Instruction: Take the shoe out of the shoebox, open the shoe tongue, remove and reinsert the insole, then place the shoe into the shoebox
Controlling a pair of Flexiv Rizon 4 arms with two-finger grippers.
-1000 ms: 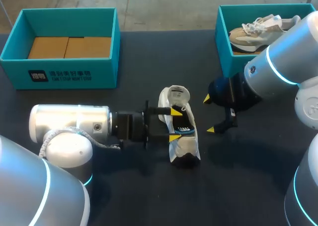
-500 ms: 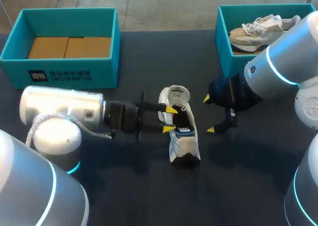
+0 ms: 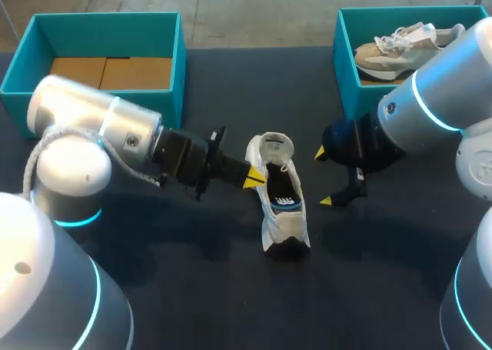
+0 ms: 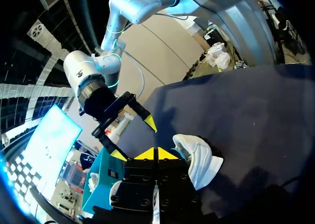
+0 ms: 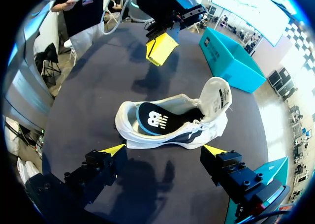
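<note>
A white shoe (image 3: 278,204) lies on the dark table between my two grippers, its tongue (image 3: 274,146) folded open and the black insole (image 3: 283,190) showing inside. My left gripper (image 3: 254,177) is shut with nothing in it, its tips just beside the shoe's left edge. In the right wrist view the shoe (image 5: 172,123) lies ahead of my right gripper (image 5: 165,150), whose fingers stand open on either side of it without touching; my left gripper (image 5: 160,49) hangs beyond the shoe. In the left wrist view, the shoe (image 4: 199,157) lies just past the shut left gripper (image 4: 156,154).
An empty teal shoebox (image 3: 108,108) with a cardboard floor stands at the back left. A second teal box (image 3: 346,73) at the back right holds a beige shoe (image 3: 403,46), close behind my right arm.
My left gripper has shut and drawn back off the shoe to its left side, the arm swinging toward the back. The right arm and the shoe have not moved.
</note>
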